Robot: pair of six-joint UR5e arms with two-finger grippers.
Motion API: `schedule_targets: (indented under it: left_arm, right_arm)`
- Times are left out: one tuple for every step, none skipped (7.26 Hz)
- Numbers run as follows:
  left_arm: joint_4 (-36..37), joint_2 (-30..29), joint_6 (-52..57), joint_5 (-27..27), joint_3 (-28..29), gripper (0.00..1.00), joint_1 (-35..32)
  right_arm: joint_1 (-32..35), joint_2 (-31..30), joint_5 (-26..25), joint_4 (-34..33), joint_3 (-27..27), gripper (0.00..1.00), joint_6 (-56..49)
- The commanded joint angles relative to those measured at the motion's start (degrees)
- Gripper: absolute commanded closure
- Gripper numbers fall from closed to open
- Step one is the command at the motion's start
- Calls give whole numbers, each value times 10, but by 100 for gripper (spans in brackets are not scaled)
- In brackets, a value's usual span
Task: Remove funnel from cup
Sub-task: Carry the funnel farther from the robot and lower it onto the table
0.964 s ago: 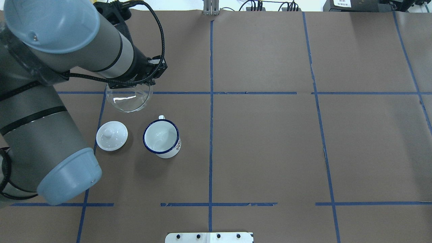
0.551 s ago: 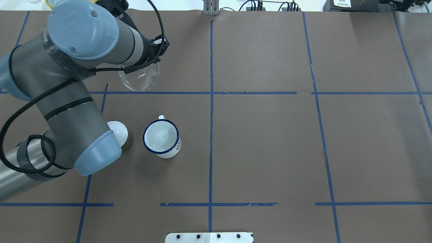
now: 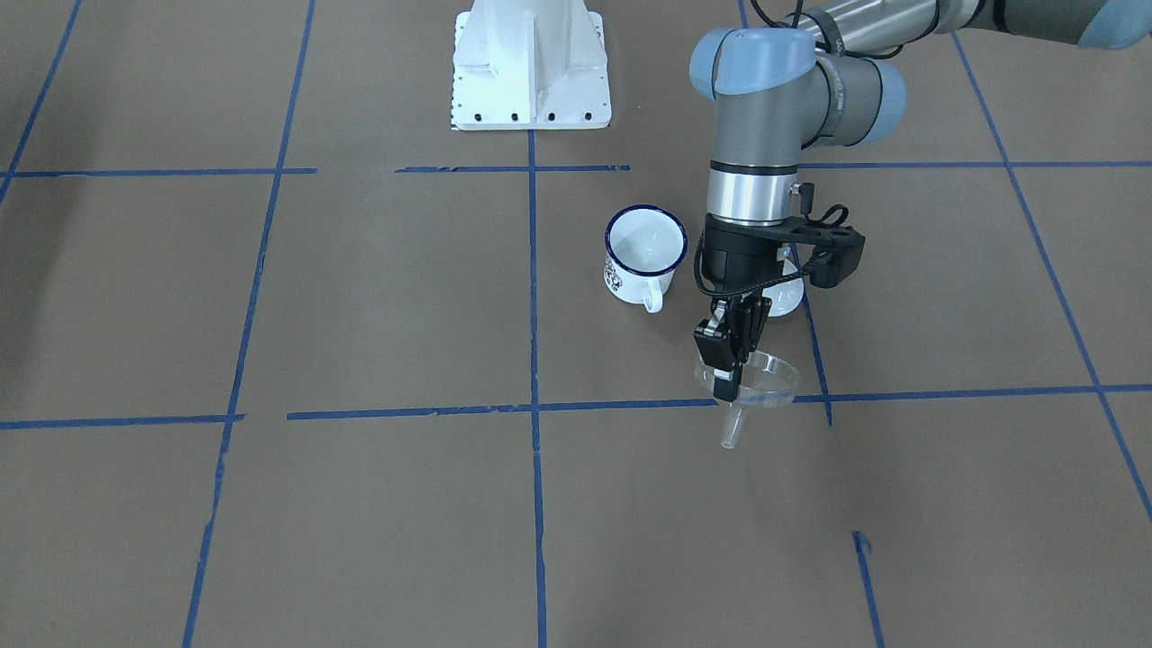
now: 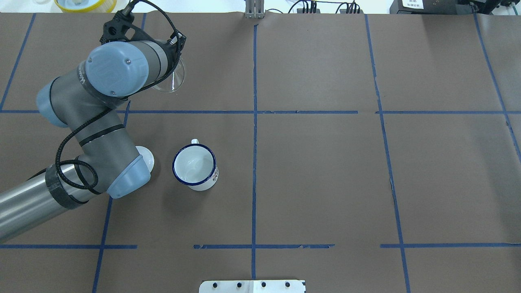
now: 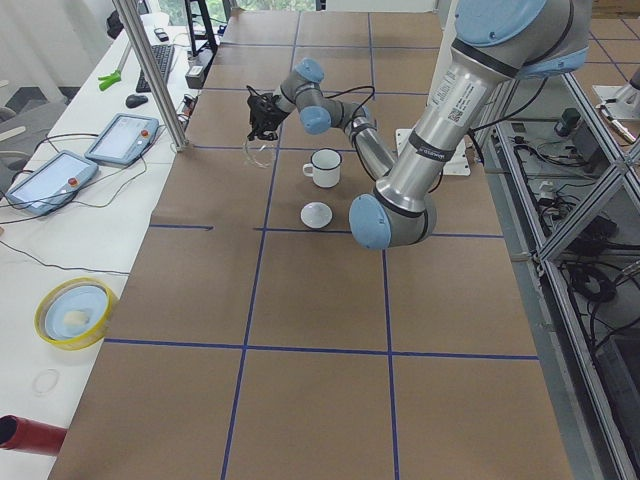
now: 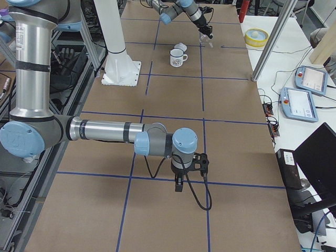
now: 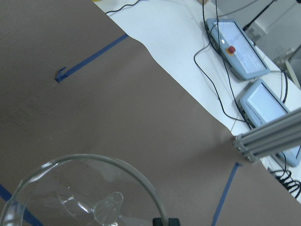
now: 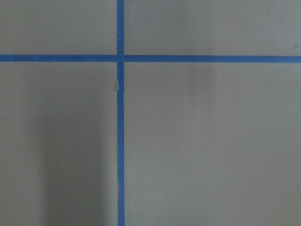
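The clear funnel (image 3: 760, 378) hangs from my left gripper (image 3: 724, 382), which is shut on its rim, spout down over the blue tape line. It is away from the cup, toward the table's far side. The funnel also shows in the overhead view (image 4: 174, 79) and the left wrist view (image 7: 89, 193). The white cup (image 4: 194, 166) with a dark blue rim stands upright and empty; it also shows in the front view (image 3: 645, 247). My right gripper (image 6: 179, 184) points down at bare table far from the cup; I cannot tell if it is open or shut.
A white knobbed lid (image 4: 146, 156) lies left of the cup, partly hidden by my left arm's elbow. A yellow-rimmed bowl (image 4: 85, 5) sits past the far edge. Operator pendants (image 7: 237, 47) lie beyond the brown paper. The white arm mount (image 3: 529, 63) stands at the robot's side.
My left arm has carried the funnel farther from the cup, toward the table's far edge. Its elbow has swung in over the lid. The cup has not moved.
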Motion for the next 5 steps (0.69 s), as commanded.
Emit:
schedule_targets:
  left_arm:
    - [-96,13,-73,78,59,100,21]
    - [-129,15,-121,104,90,100,27]
    - [-136,16,-134,155,106,100,58]
    - [-139,15,-138,176,119,100,68]
    - [-153,14,-139,182,126,100,70]
  right_arm:
    - [0,0,0,0,-1,0,0]
    - [0,0,0,0,0,0,0]
    - [0,0,0,0,0,0,0]
    - [0,0,0,0,0,0,0]
    - [0,0,0,0,0,0,0]
